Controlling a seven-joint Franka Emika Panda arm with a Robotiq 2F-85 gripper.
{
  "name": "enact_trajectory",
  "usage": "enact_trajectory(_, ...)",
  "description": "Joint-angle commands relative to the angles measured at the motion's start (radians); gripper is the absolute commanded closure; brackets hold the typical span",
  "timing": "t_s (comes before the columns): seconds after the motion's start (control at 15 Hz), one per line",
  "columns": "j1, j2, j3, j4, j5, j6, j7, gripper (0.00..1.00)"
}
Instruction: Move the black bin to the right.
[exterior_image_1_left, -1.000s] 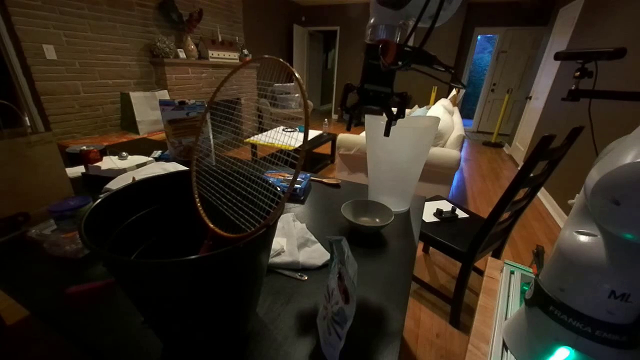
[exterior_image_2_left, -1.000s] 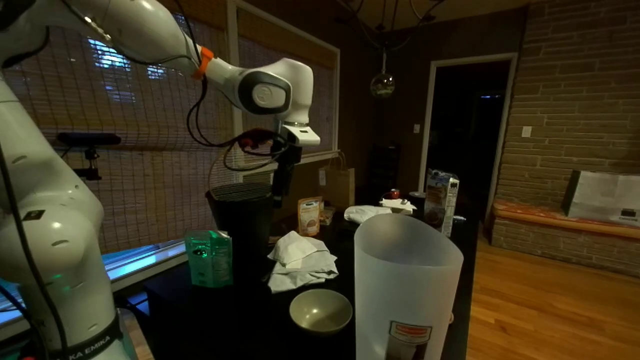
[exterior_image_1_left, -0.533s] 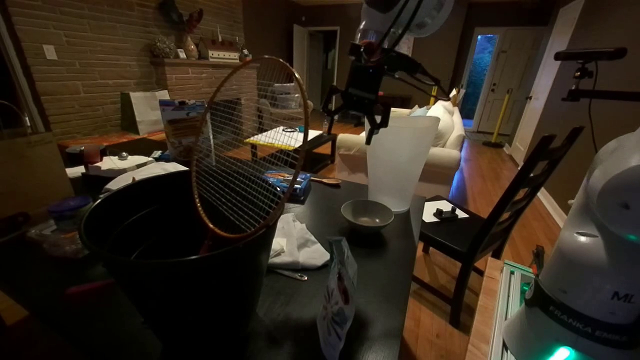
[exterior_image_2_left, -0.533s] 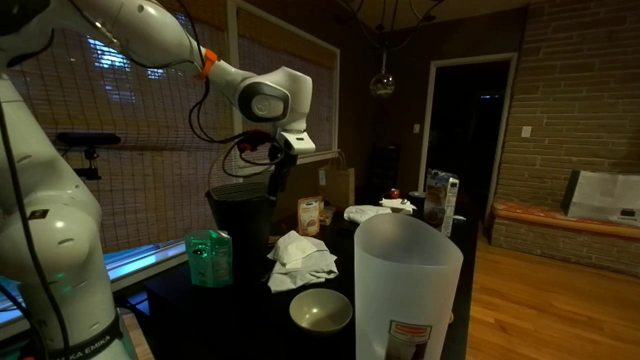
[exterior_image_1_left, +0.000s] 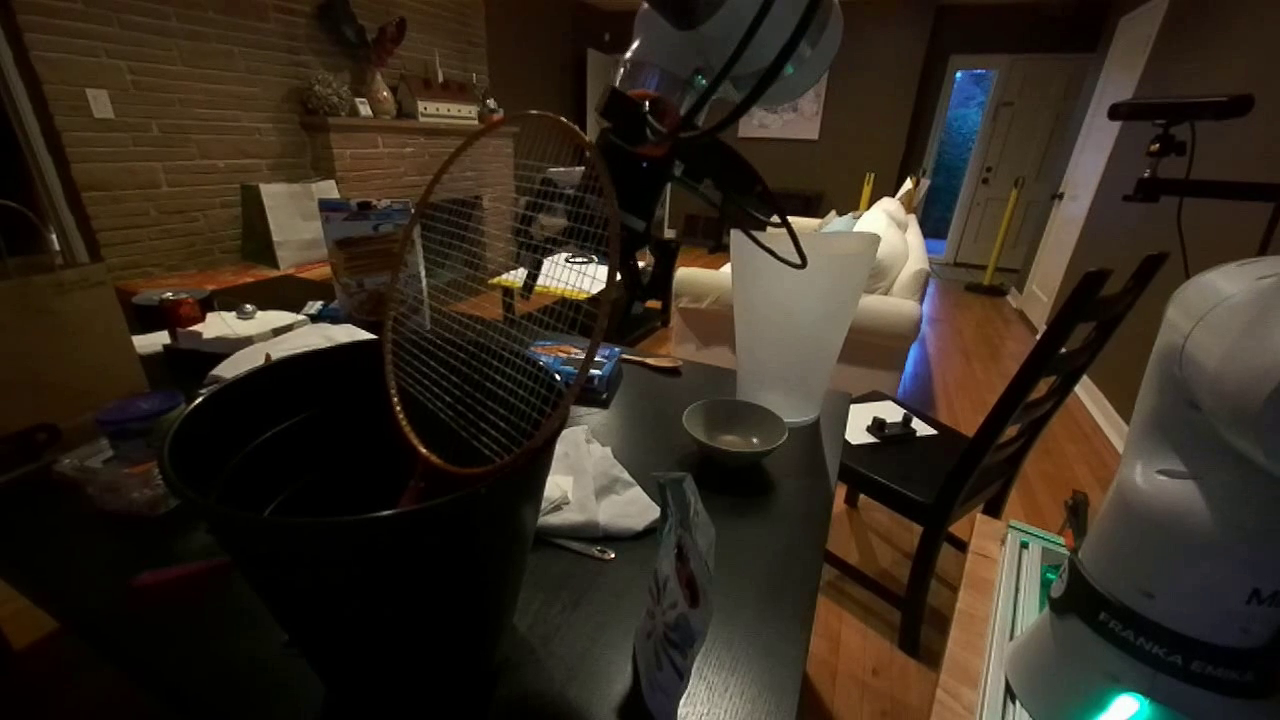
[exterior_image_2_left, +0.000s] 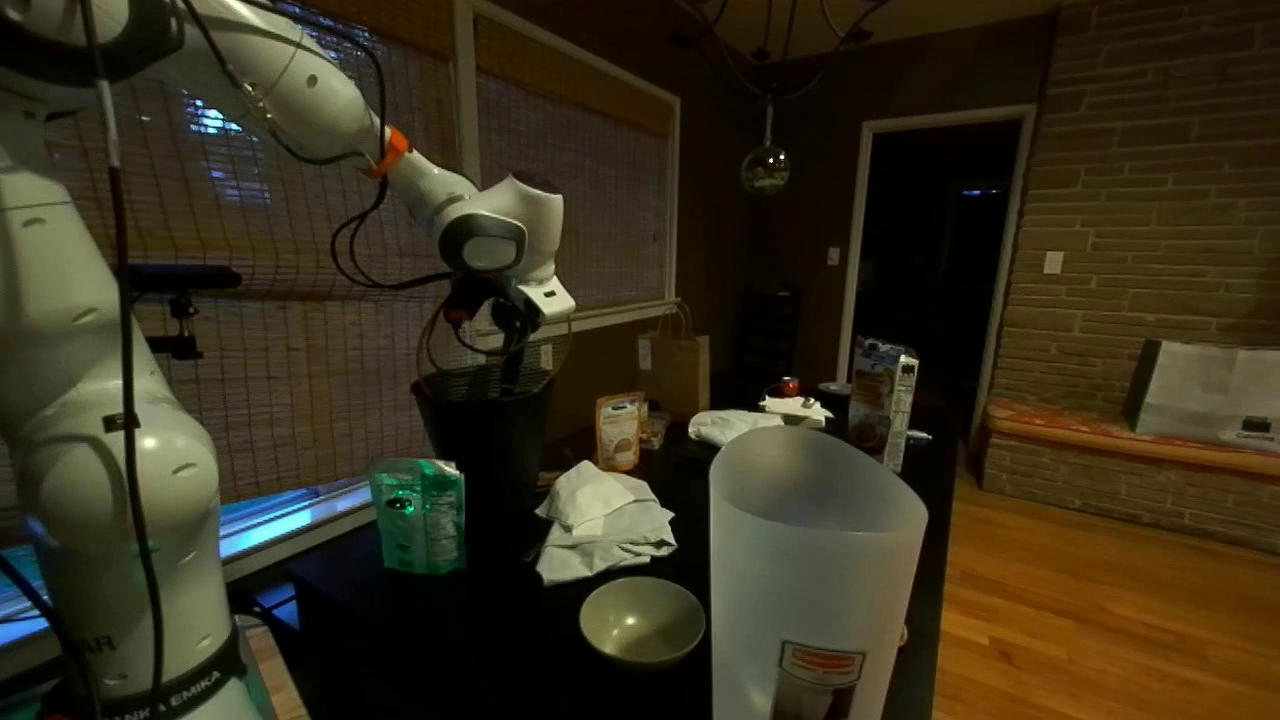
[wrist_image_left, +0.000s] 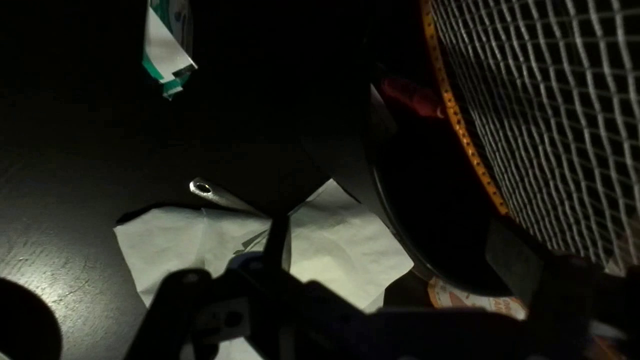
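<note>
The black bin (exterior_image_1_left: 370, 590) stands upright on the dark table and shows in both exterior views (exterior_image_2_left: 480, 440). A racket (exterior_image_1_left: 490, 380) stands in it with its strung head above the rim. My gripper (exterior_image_1_left: 582, 300) is open, behind the racket in an exterior view and over the bin's rim in an exterior view (exterior_image_2_left: 512, 375). In the wrist view the gripper (wrist_image_left: 395, 242) has one finger outside the bin over white paper and the other over the bin's opening (wrist_image_left: 430, 210), close to the racket. I cannot tell whether the fingertips are below the rim.
Crumpled white paper (exterior_image_1_left: 600, 490) and a utensil lie beside the bin. A standing pouch (exterior_image_1_left: 675, 600), a grey bowl (exterior_image_1_left: 735, 430) and a tall white translucent container (exterior_image_1_left: 800, 320) are on the table. An orange pouch (exterior_image_2_left: 618, 435) stands behind the bin.
My open gripper has moved down and, in an exterior view, left from the white container to the bin's rim. The wrist has turned. The bin and racket have not moved.
</note>
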Motion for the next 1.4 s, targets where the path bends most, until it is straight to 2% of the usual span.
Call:
enact_trajectory(0.0,0.001,0.005,0.0,0.002,-0.001,-0.002,-0.008,0.0)
enact_trajectory(0.4,0.043,0.054,-0.038,-0.029,0.266,0.139,-0.307,0.0)
enact_trajectory(0.47,0.043,0.057,-0.052,-0.03,0.331,0.131,-0.363,0.0)
enact_trajectory(0.73,0.008,0.087,-0.125,-0.019,0.581,-0.06,-0.61,0.0)
enact_trajectory(0.87,-0.013,0.114,-0.137,-0.022,0.609,-0.148,-0.656,0.0)
enact_trajectory(1.0,-0.029,0.15,-0.134,-0.022,0.61,-0.179,-0.671,0.0)
enact_trajectory(1.33,-0.034,0.201,-0.11,-0.027,0.616,-0.109,-0.663,0.0)
